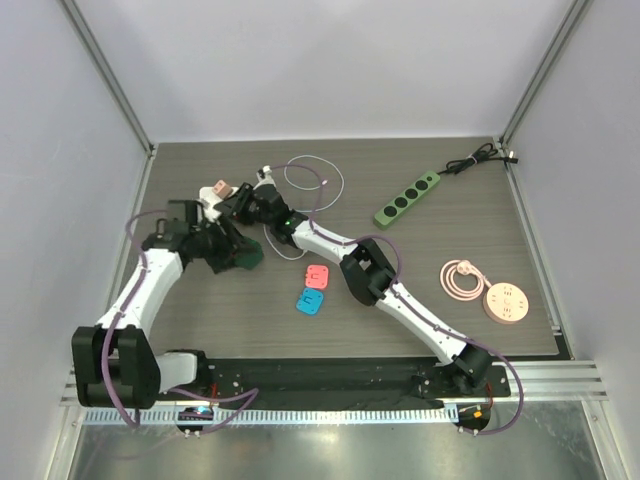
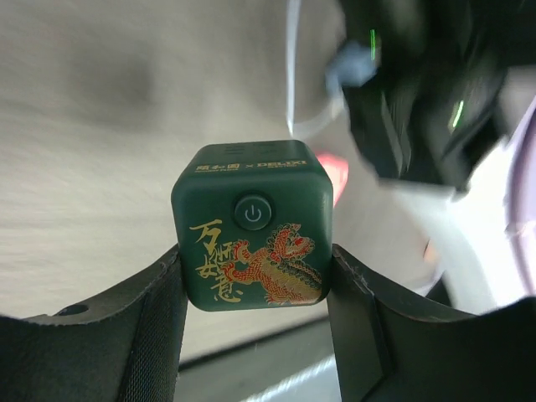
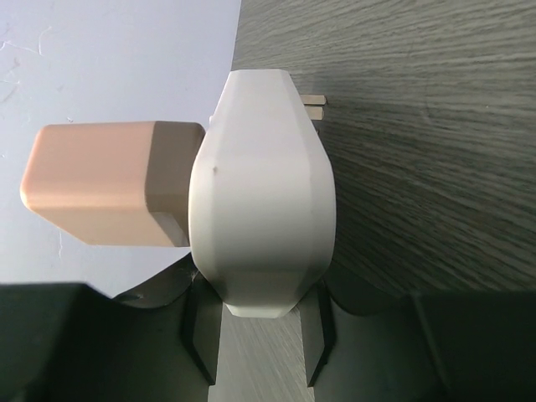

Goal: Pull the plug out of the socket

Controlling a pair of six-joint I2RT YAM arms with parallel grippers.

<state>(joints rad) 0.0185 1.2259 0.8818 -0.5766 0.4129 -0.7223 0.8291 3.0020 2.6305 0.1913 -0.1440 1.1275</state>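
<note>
Both hands loaded, upper left of the table [image 1: 450, 240]
Left hand [image 2: 254, 268] clamped on dark green cube socket [image 2: 251, 239], centre of the left wrist view, power button [image 2: 252, 212] and dragon print [image 2: 276, 268] facing the lens; right hand [image 3: 261, 333] clamped on white plug [image 3: 264, 201], centre of its view; bare prongs [image 3: 315, 102] at the plug's top right; pink block [image 3: 100, 184] against its left side; in the top view plug sits just above socket, not joined; green power strip [image 1: 407, 198] upper right.

Green socket [image 2: 251, 226], gold-red dragon [image 2: 272, 266]; white plug [image 3: 264, 226].
</note>
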